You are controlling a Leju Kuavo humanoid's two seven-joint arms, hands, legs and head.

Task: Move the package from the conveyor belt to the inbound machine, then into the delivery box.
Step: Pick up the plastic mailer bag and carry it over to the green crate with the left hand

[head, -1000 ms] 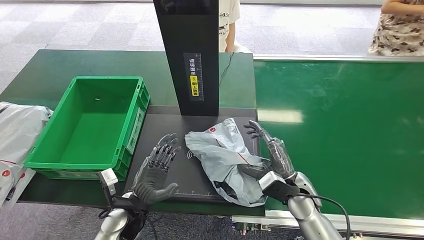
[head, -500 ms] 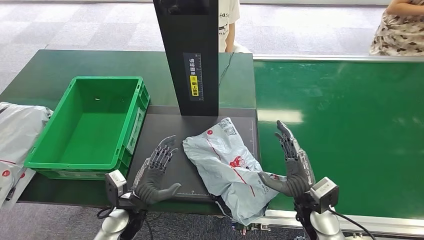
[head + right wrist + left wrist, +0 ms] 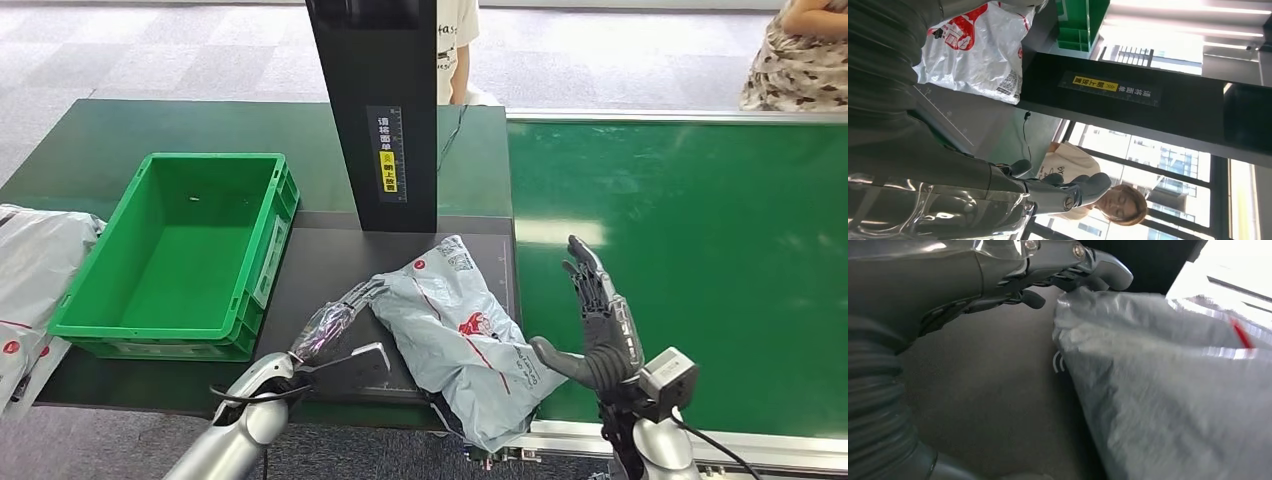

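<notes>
On the black scanner plate (image 3: pixel 330 262) in front of you lies the grey package (image 3: pixel 452 320), crumpled, with its near end hanging over the plate's front edge. Your left hand (image 3: pixel 338 322) is held flat just above the plate, fingers stretched out with their tips touching the package's left edge; it holds nothing. Your right hand (image 3: pixel 598 325) stands upright over the belt (image 3: pixel 700 260) just right of the package, fingers spread, thumb out, holding nothing. The green box (image 3: pixel 180 250) sits left of the plate.

Silver arms — dark-fingered left hand (image 3: pixel 335 325) and right hand (image 3: pixel 598 325), grey ribbed wrist covers, black cables.
</notes>
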